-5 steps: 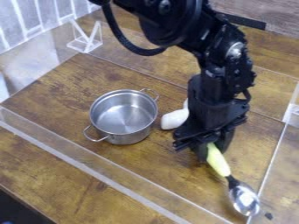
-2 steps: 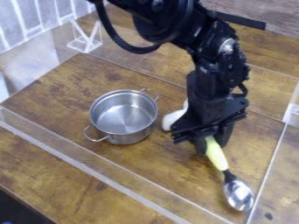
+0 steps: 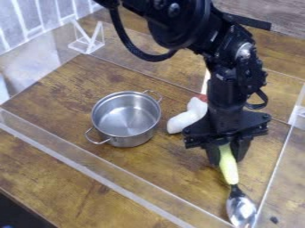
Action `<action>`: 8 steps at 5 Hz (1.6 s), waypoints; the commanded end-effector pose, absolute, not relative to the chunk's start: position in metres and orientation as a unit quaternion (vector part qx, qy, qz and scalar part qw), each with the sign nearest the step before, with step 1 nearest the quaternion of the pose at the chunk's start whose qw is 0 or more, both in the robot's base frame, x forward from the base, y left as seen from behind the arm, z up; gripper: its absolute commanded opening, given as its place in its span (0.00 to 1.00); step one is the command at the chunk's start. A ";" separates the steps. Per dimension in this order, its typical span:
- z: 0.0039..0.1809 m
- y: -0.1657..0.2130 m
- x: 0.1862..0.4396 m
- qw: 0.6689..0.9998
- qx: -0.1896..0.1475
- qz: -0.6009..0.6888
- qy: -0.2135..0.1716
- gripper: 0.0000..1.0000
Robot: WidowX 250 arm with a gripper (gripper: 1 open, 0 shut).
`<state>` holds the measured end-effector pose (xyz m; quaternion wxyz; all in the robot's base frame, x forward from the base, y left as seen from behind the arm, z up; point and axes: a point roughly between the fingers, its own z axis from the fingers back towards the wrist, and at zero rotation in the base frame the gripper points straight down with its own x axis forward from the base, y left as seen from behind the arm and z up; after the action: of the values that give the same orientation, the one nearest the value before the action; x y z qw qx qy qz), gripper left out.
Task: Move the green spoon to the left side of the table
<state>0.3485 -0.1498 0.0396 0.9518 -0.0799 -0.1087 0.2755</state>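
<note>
Nearest: green spoon [image 3: 229, 169], right side of the table [image 3: 113, 184], metal bowl end toward the camera, yellow-green handle running up and away into the gripper [image 3: 220, 150]. Gripper black, pointing down, fingers closed on the upper part of the handle; handle end hidden between them. Spoon bowl near the clear acrylic wall [image 3: 102, 183] at the front; can't tell if it touches the table or the wall. Behind and left of the gripper: silver pot [image 3: 125, 118], upright, two side handles, inside visible. Between pot and gripper: toy mushroom [image 3: 187, 116], white part showing, next to the black arm, partly hidden behind it. Farther back, upper left: small clear stand [image 3: 87, 37] near the back wall. Brown wood planks, visible grain.
</note>
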 end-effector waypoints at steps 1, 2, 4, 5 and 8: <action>0.053 -0.144 0.349 0.938 -0.092 0.304 -0.138 0.00; 0.054 -0.145 0.341 0.930 -0.083 0.326 -0.150 0.00; 0.054 -0.152 0.347 0.915 -0.047 0.363 -0.167 0.00; 0.050 -0.152 0.357 0.911 -0.045 0.376 -0.162 0.00; 0.050 -0.143 0.364 0.923 -0.047 0.356 -0.134 0.00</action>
<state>0.3516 -0.1437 0.0306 0.9285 -0.0270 -0.1135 0.3525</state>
